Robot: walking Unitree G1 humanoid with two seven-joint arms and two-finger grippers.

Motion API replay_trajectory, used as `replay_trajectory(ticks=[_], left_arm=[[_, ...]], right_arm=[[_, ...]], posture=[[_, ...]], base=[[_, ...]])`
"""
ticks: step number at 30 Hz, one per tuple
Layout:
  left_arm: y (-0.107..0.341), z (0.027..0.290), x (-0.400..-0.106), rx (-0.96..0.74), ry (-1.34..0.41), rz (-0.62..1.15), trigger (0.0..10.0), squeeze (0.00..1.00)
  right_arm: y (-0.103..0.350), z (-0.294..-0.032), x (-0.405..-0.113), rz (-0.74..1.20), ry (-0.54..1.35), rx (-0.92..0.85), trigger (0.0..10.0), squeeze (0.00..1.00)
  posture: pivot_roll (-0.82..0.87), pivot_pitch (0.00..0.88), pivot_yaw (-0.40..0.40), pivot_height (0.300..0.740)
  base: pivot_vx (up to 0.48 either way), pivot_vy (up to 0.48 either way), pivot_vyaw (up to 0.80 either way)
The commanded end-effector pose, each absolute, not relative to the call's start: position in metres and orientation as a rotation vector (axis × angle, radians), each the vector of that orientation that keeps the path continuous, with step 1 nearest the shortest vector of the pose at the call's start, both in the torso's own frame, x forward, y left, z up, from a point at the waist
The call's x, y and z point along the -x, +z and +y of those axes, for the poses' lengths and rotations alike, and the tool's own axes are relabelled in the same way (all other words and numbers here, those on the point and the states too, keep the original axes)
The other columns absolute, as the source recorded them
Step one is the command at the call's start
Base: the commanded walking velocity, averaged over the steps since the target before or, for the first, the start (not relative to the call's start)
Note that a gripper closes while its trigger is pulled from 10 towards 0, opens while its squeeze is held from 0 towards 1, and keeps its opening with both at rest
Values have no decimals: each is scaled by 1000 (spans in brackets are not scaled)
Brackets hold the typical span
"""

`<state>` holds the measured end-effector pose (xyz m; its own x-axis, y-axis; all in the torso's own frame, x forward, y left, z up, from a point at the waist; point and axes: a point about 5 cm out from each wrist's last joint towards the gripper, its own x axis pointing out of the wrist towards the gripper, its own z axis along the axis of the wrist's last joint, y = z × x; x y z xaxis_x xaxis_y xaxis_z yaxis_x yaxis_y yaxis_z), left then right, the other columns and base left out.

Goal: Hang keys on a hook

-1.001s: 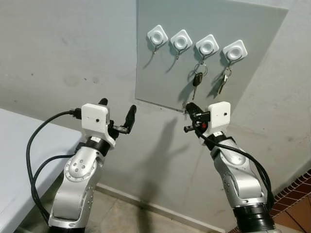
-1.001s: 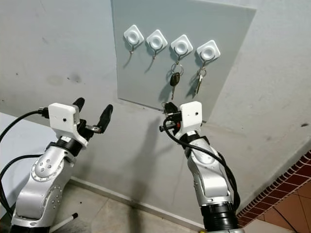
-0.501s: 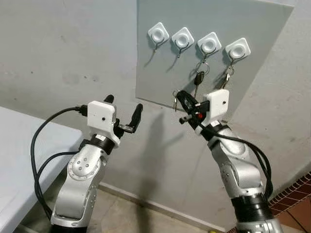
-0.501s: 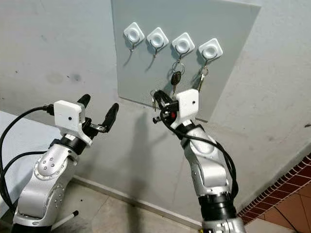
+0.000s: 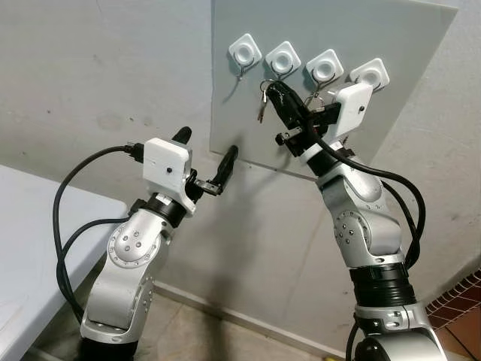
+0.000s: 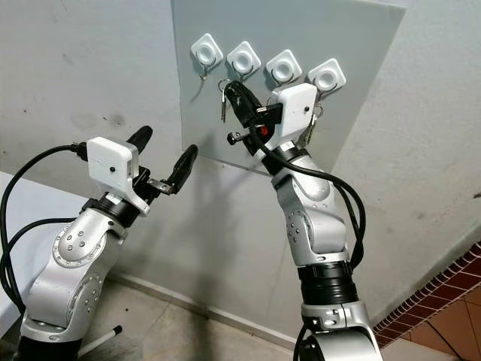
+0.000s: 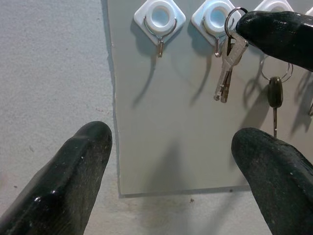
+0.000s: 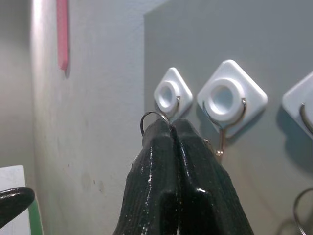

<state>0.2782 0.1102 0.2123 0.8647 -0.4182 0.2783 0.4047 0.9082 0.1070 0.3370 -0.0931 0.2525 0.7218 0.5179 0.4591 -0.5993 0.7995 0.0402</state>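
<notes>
Hooks: four white diamond-shaped hooks in one row on one grey panel [image 5: 248, 128] — first hook [image 5: 245, 53], second hook [image 5: 282, 57], third hook [image 5: 325, 66], fourth hook [image 5: 370, 74].

Key sets: three. One key bunch [image 7: 226, 72] is pinched at its ring by the right gripper [image 5: 275, 92], beside the second hook. One black-headed key [image 7: 275, 93] hangs below the third hook. One further key set [image 6: 310, 128] hangs below the fourth hook, partly hidden.

Grippers: two, the right gripper and the left gripper [image 5: 204, 156].

Worktops: one white worktop [image 5: 30, 248].
</notes>
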Motion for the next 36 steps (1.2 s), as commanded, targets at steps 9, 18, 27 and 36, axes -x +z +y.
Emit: replay_trajectory(ticks=[9, 18, 27, 36], left_arm=[[224, 107, -277, -46, -447, -333, 10000, 0], [225, 107, -278, -44, -443, -332, 10000, 0], [226, 110, -278, -36, -417, -331, 10000, 0], [229, 112, -278, -27, -398, -338, 10000, 0]], right_arm=[[258, -103, -340, -415, 567, -247, 10000, 0], [260, -102, -344, -377, 556, -284, 10000, 0], [273, -98, -354, -341, 547, -339, 10000, 0], [273, -97, -356, -301, 548, -347, 10000, 0]], posture=[[-39, 0, -50, 740], [-38, 0, -53, 740], [-25, 0, -64, 740], [-24, 0, -71, 740]], base=[[0, 0, 0], [0, 0, 0], [0, 0, 0], [0, 0, 0]])
